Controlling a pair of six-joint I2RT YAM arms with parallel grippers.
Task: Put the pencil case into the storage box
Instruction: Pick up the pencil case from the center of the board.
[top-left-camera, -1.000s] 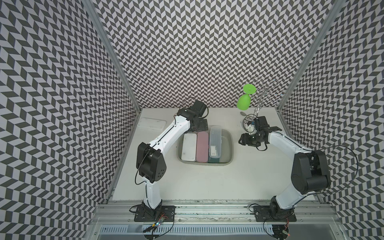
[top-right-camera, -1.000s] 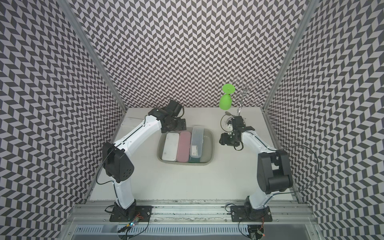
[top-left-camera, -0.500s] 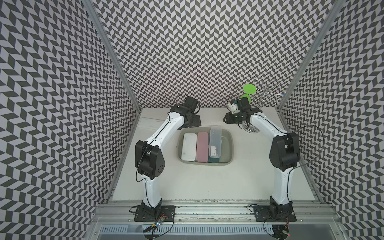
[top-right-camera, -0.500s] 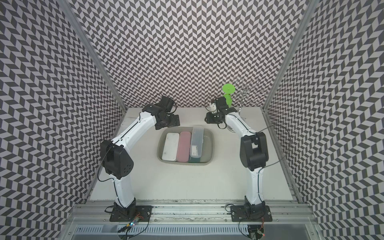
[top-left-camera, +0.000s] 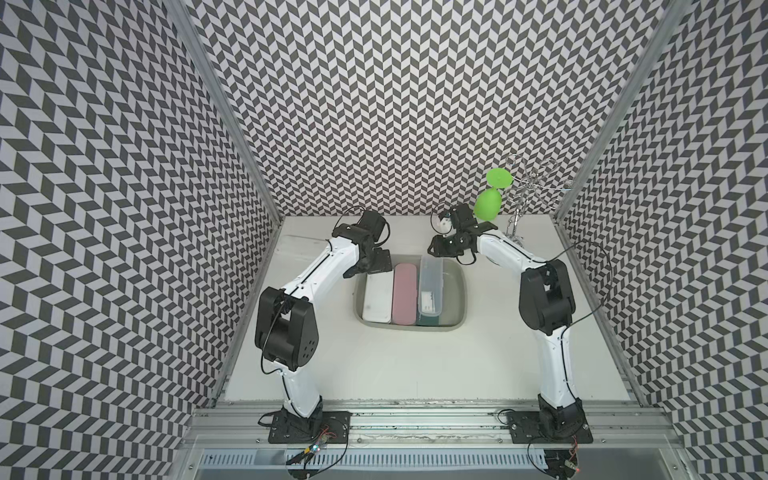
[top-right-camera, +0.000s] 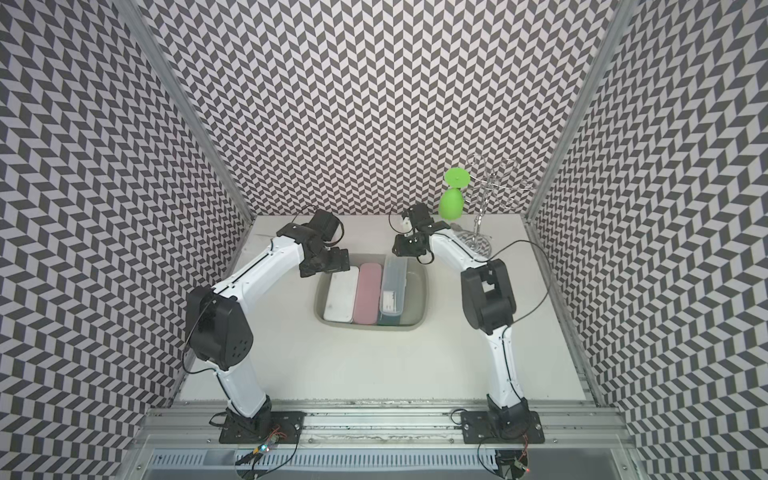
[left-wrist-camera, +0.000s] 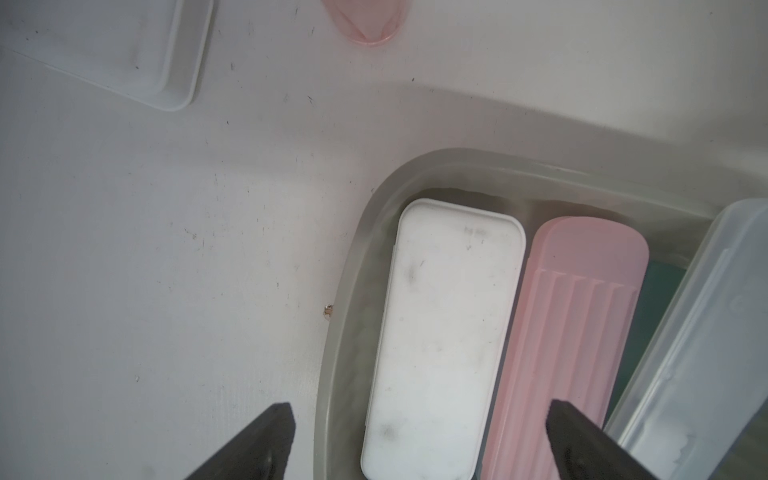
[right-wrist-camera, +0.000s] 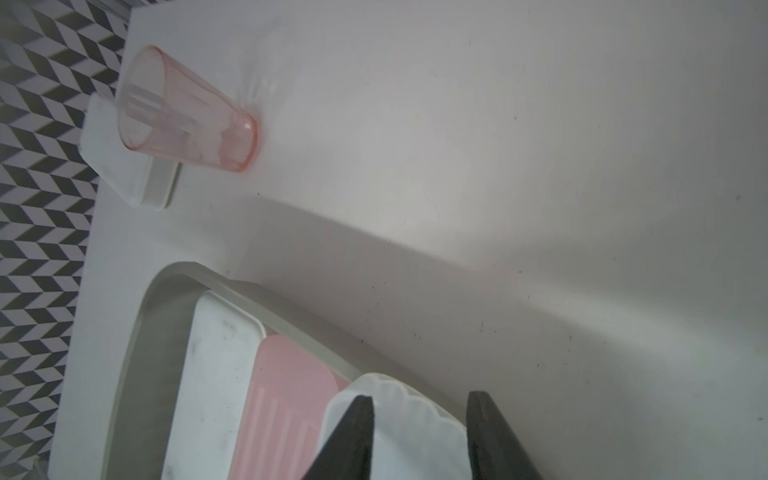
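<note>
Near edge: both arm bases sat on the rail. A wide stretch of bare counter lay between the rail and the near rim of the storage box.

Box, centre of counter: 3 cases lay inside it, abreast, with their long sides running near to far. From left these were the white pencil case, the pink pencil case and the translucent pencil case.
- White and pink cases touched along their long edges.
- The white case sat close to the left wall.
- A strip of bare box floor stayed open to the right of the translucent case.
- The translucent case's far end overlapped the far rim in both top views, and a dark teal patch showed under its near end.

Far rim: the left gripper hung over the box's far-left corner. In the left wrist view its jaws were spread wide and held nothing, straddling the white case from above.

The right gripper hung over the far end of the translucent case. In the right wrist view its jaws were partly apart with nothing clamped between them. I could not tell whether they touched the case.

Beyond the box: a pink cup stood beside a white tray at the far-left wall edge. A green glass hung on a wire rack in the far-right corner, well apart from the box.
</note>
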